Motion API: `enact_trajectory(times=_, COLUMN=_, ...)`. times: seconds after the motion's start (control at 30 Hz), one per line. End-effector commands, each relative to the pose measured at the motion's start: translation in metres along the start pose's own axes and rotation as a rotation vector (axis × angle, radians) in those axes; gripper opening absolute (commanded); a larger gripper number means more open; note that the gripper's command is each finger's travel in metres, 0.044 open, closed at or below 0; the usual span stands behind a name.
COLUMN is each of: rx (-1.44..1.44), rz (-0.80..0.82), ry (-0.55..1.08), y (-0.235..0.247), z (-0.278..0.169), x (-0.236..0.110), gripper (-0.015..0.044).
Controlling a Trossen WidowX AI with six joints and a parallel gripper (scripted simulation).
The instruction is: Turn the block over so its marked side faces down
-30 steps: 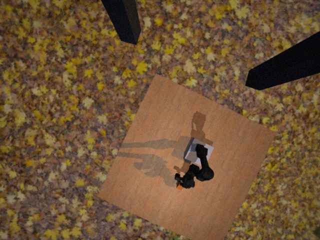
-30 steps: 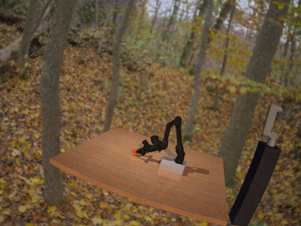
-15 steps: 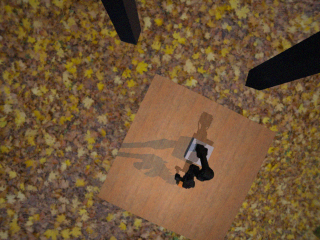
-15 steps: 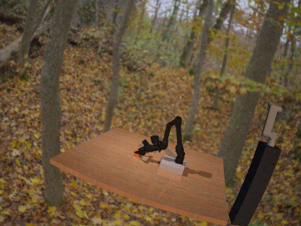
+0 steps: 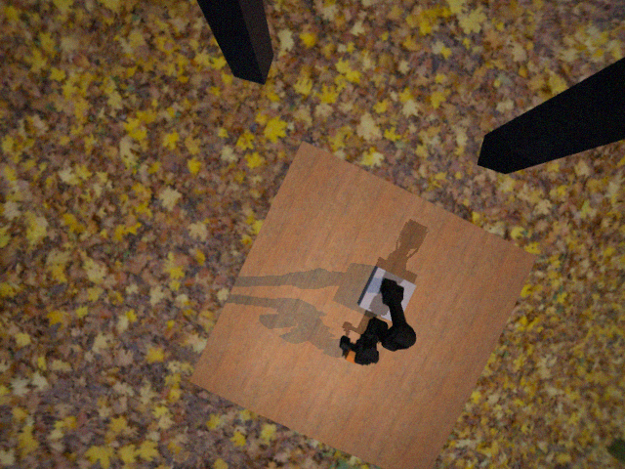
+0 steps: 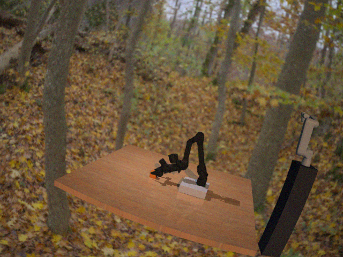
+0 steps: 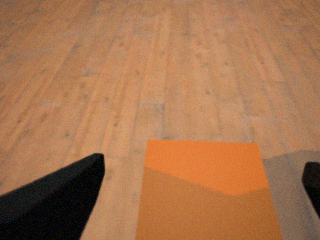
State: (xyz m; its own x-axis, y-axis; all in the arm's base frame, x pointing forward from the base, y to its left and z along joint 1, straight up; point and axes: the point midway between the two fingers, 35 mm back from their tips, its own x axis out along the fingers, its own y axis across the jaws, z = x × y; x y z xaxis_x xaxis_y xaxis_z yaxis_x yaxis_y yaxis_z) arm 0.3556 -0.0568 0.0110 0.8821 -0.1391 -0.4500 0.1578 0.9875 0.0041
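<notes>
You have one orange block (image 7: 210, 192) resting on the table (image 7: 150, 65). Your claw (image 7: 202, 192) is spread wide around the block, gripping nothing.

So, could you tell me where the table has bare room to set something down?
Bare wood runs from the table left edge to the orange block, and along the near edge. Crowded: the open pincer over the block, and the arm base.
</notes>
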Motion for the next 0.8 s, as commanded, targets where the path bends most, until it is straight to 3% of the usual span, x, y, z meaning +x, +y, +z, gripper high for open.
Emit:
enact_trajectory(times=0.0, rx=-0.001, rz=-0.005, ry=0.000, y=-0.001, z=0.000, x=0.000, gripper=0.0440)
enact_trajectory(times=0.3, rx=-0.001, rz=-0.005, ry=0.024, y=-0.001, z=0.001, x=0.002, gripper=0.0440)
enact_trajectory(times=0.5, rx=-0.001, rz=-0.005, ry=0.235, y=-0.001, z=0.018, x=0.004, gripper=0.0440)
enact_trajectory(times=0.77, rx=0.000, rz=-0.006, ry=0.490, y=0.000, z=0.048, x=-0.044, gripper=0.0440)
